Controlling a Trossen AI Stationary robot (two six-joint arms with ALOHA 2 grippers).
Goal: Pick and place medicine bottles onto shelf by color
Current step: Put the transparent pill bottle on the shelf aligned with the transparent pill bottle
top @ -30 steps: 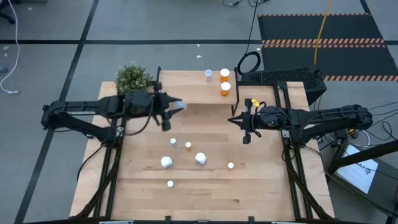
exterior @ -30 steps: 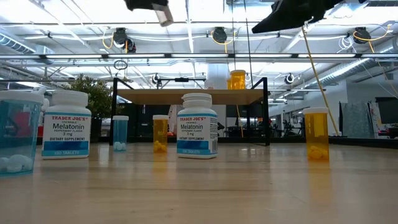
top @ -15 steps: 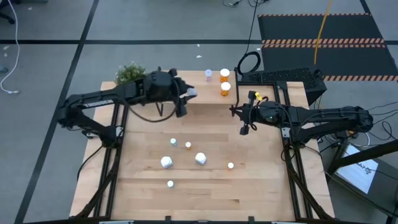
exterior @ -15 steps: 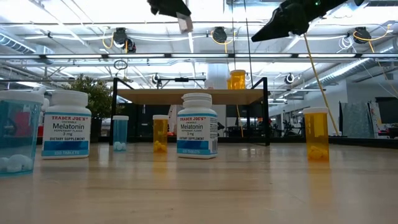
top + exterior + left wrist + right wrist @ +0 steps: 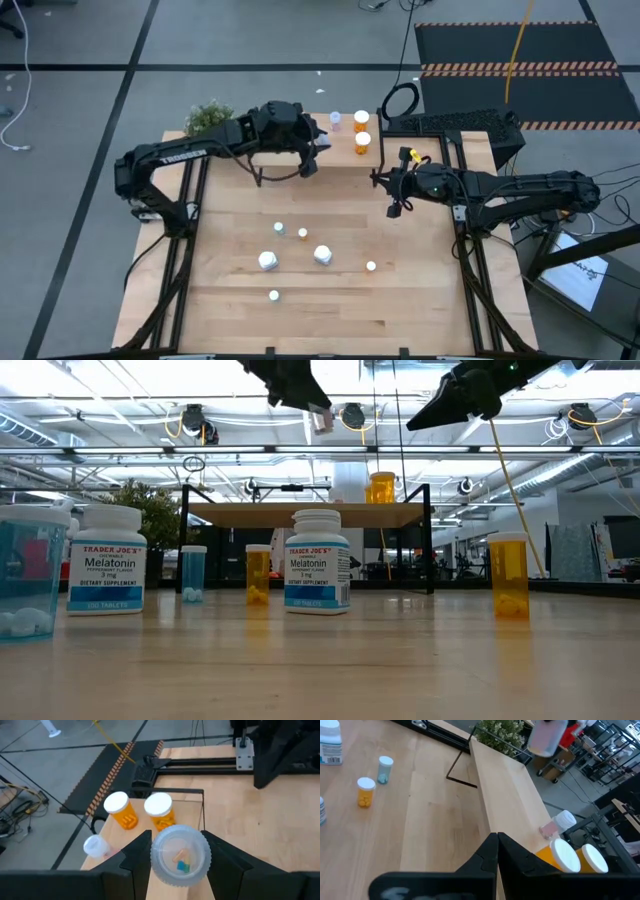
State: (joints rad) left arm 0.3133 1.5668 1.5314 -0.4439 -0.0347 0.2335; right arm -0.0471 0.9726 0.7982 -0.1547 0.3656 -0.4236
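My left gripper (image 5: 316, 152) hangs over the shelf (image 5: 342, 152) at the table's far edge, shut on a pale see-through medicine bottle (image 5: 180, 856) with a few pills inside. On the shelf's right end stand two orange bottles (image 5: 361, 121) (image 5: 362, 143) and a small lavender one (image 5: 335, 121). Several more bottles stand on the tabletop, among them a white one (image 5: 322, 254), another white one (image 5: 268, 261) and a small orange one (image 5: 303, 233). My right gripper (image 5: 395, 207) is shut on nothing and hovers right of the shelf. My left gripper pinches the pale bottle's round side wall (image 5: 154, 856) between its two fingers (image 5: 137, 857), one on each side. The fingers slant down from the table's left. The bottle is tilted, a round end toward the wrist camera, and is lifted clear above the shelf (image 5: 189, 817).
A potted plant (image 5: 207, 118) stands at the shelf's left end. The shelf's black legs (image 5: 428, 540) rise from the table. The wood between the shelf and the standing bottles is bare. A black stand (image 5: 450, 125) sits behind the right arm.
My left gripper has carried the pale bottle toward the table's right and far edge, from beside the plant to above the shelf near the bottles standing there. The bottle has stayed in the hold, clear of everything.
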